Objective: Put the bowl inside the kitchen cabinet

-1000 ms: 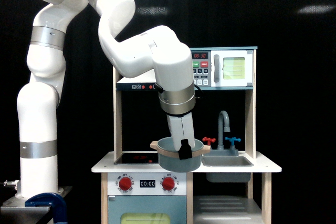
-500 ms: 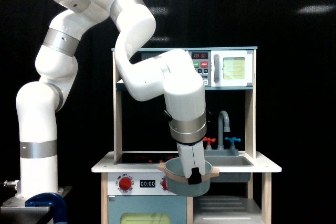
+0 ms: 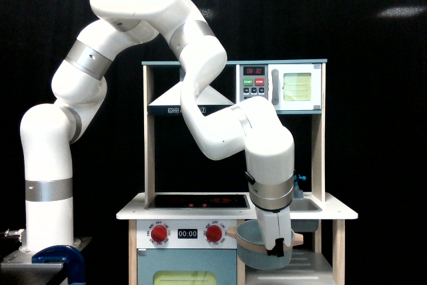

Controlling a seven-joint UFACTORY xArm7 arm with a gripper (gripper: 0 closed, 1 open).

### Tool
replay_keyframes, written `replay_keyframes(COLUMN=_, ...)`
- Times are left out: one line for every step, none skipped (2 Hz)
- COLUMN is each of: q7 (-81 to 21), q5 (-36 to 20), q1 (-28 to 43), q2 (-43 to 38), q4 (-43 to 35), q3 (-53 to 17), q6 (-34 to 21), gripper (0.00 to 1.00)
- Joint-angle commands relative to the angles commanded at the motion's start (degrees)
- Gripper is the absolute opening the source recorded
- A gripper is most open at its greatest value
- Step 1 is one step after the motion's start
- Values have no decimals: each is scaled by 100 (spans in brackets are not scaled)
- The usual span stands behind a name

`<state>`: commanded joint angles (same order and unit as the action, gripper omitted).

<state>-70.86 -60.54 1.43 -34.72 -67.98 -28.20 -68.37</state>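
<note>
Because the round blue-grey bowl with the tan wooden rim [image 3: 259, 245] has to end up in a bay that sits beneath the white tabletop [image 3: 133, 210], we carry it low, hanging in front of the toy kitchen just under the tabletop's front edge. Our jaws [image 3: 275, 250] point down at a slant and are clenched on the bowl's rim at its near side, one finger inside and one outside as far as we can judge, so the bowl hangs level and open side up. That grip leaves the bowl's body free, which should let us slide it sideways or forward into the opening without the white forearm [image 3: 270, 165] striking the pale wood posts.

The doorless kitchen cabinet with its white slatted shelf [image 3: 313, 268] lies directly behind and below the bowl, to the exterior view's right of the blue oven with the yellow-green window [image 3: 187, 268]. We judge the bowl is at the mouth of the bay but not yet resting on the shelf.

We cannot see into the bowl from this height. The visible part of the shelf carries nothing. The grey sink basin [image 3: 303, 205] above is half hidden by the arm.
</note>
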Motion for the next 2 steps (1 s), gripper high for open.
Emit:
replay_keyframes(q7=213, q5=-284, q1=-113, q2=-504, q4=-391, q3=779, q6=573, gripper=0)
replay_keyframes(q7=430, q5=-497, q1=-72, q2=-799, q4=-556, q3=1476, q6=1216, gripper=0)
